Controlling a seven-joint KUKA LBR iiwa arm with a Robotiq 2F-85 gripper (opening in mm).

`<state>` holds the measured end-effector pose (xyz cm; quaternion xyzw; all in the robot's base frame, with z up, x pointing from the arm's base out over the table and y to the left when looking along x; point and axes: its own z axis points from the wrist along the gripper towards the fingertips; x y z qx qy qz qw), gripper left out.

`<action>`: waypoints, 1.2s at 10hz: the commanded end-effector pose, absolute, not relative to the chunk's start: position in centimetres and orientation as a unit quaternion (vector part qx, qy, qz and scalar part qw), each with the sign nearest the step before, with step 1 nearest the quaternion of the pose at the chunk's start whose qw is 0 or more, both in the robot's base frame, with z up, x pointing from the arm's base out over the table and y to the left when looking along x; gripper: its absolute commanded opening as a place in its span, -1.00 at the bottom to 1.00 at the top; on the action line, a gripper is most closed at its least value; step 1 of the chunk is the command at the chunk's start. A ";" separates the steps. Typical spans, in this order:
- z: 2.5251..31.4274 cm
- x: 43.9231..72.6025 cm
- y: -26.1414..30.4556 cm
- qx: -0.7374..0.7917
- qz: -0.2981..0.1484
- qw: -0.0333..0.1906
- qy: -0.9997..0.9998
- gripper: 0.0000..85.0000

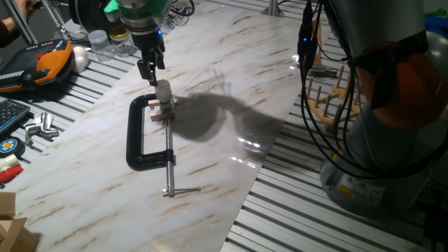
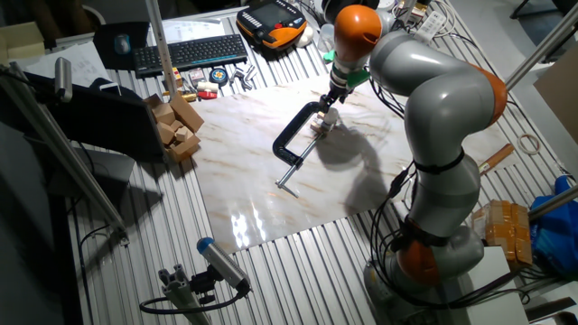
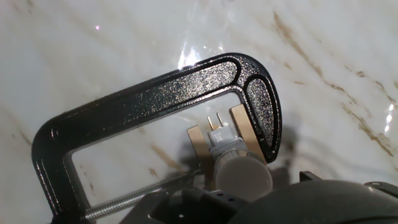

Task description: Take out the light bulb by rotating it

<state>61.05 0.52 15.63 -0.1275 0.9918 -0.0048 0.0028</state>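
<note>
The light bulb [image 1: 163,89] is a small frosted bulb, upright just above the small wooden block [image 1: 159,112]. That block is pinched in a black C-clamp [image 1: 136,136] lying flat on the marble slab. My gripper [image 1: 152,71] points straight down over it, fingers open at the bulb's top. In the hand view the light bulb [image 3: 239,177] fills the lower middle. Its two metal pins [image 3: 216,121] hang free over the gap in the wooden block [image 3: 196,143], inside the C-clamp [image 3: 155,93]. My dark fingers flank the globe at the bottom edge.
An orange-and-black tool [image 1: 52,59], a white ball [image 1: 80,57] and clear jars [image 1: 98,42] lie beyond the slab's far left. A wooden peg rack [image 1: 329,98] and cables stand right. Loose wooden blocks [image 2: 176,122] and a keyboard [image 2: 190,52] sit off the slab.
</note>
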 end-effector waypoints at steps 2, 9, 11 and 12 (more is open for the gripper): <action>15.7 61.0 0.6 -0.105 0.006 -0.005 0.994 0.60; 16.1 60.9 0.7 0.038 -0.006 -0.013 0.999 -1.00; 16.1 60.9 0.7 0.125 0.000 -0.025 0.992 -1.00; 16.1 60.9 0.7 0.140 0.004 -0.030 0.990 -1.00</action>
